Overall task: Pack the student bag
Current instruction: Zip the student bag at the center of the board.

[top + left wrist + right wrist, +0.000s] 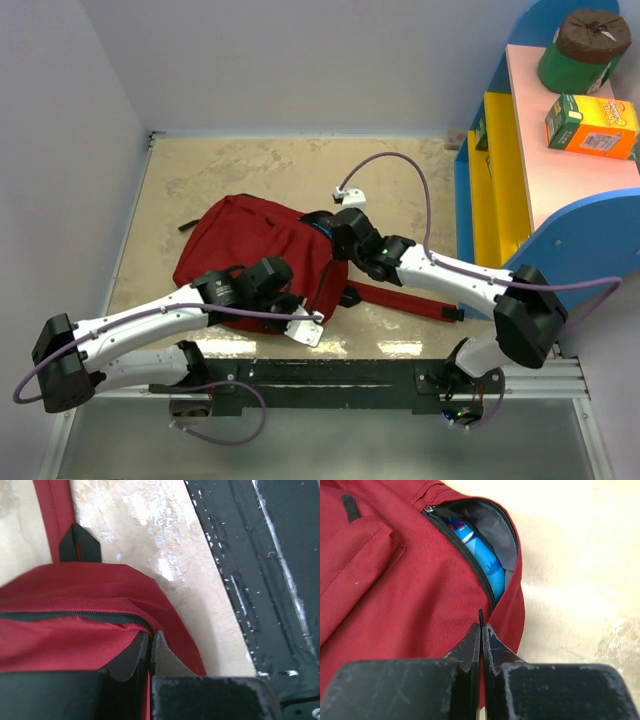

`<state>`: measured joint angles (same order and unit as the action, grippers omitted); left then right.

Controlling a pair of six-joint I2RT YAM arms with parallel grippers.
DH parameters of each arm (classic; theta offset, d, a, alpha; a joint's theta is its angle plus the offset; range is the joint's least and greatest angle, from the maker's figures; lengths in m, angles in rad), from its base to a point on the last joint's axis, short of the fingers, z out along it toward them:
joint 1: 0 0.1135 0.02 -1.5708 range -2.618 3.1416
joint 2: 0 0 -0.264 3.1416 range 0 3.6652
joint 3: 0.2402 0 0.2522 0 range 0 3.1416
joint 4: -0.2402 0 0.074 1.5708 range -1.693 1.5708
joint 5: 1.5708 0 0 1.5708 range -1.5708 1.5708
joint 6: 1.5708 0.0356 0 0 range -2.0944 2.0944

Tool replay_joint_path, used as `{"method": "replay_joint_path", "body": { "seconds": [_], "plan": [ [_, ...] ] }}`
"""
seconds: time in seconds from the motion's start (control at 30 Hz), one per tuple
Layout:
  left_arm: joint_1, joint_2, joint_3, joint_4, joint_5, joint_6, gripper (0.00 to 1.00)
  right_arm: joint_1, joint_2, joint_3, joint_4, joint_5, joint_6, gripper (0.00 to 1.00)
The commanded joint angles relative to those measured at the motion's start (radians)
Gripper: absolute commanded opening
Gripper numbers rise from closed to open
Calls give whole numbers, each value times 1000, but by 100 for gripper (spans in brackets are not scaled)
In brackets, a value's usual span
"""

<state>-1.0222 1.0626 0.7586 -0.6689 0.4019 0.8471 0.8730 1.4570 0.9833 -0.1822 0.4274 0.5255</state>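
Bracing the student bag (250, 240) lying on the table (200, 170), the left gripper (150, 642) clamps its red fabric by the zipper (75, 614); the right gripper (481, 630) pinches the zipper pull (481, 614), probably to close over the blue item (482, 560).

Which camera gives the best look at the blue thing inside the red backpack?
Right wrist: the blue item shows plainly through the open zipper of the student bag. Top external catches only a blue sliver at the opening; left wrist shows just red fabric and closed zipper, no blue.
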Motion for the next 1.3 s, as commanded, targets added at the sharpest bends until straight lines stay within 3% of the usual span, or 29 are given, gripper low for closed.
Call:
{"method": "replay_joint_path", "body": {
  "seconds": [0.0, 0.17, 0.27, 0.37, 0.4, 0.47, 0.5, 0.57, 0.6, 0.63, 0.73, 0.93, 1.2, 1.23, 1.27],
  "plan": [
    [-42, -19, 24, -257, 193, 107, 0, -107, 37, 148, 89, 165, -139, 0],
    [-65, -19, 36, -310, 193, 155, 0, -144, 184, 271, 89, 172, -208, 0],
    [-64, -23, 44, -261, 152, 78, 0, -141, 172, 322, 32, 133, -177, 0],
    [-44, -26, 61, -134, 105, -66, 29, -135, 68, 203, 101, 18, -130, 0],
    [-36, -26, 70, -74, 66, -138, 47, -131, 45, 149, 107, 1, -115, 0],
    [-4, -12, 85, 76, -74, -357, 56, -114, 11, 111, 93, -39, -56, 0],
    [8, -7, 112, 112, -118, -434, 69, -105, -30, 66, 96, -45, -41, 0],
    [54, 13, 146, 167, -159, -610, 81, -83, -67, 19, 105, -77, 28, 0],
    [68, 23, 175, 176, -158, -661, 96, -75, -98, -33, 131, -91, 47, 0],
    [86, 49, 189, 189, -158, -746, 100, -68, -110, -50, 132, -92, 63, 0],
    [120, 121, 238, 218, -158, -868, 100, -60, -142, -95, 139, -104, 103, 0],
    [119, 270, 272, 304, -184, -968, 100, -58, -171, -101, 127, -102, 85, 0],
    [120, 379, 237, 432, -259, -936, 100, -60, -165, -84, 147, -115, 54, 0],
    [120, 395, 235, 442, -265, -922, 95, -58, -167, -89, 151, -115, 53, 0],
    [120, 399, 231, 451, -264, -916, 81, -62, -165, -92, 159, -116, 50, 0]
  ]
}}
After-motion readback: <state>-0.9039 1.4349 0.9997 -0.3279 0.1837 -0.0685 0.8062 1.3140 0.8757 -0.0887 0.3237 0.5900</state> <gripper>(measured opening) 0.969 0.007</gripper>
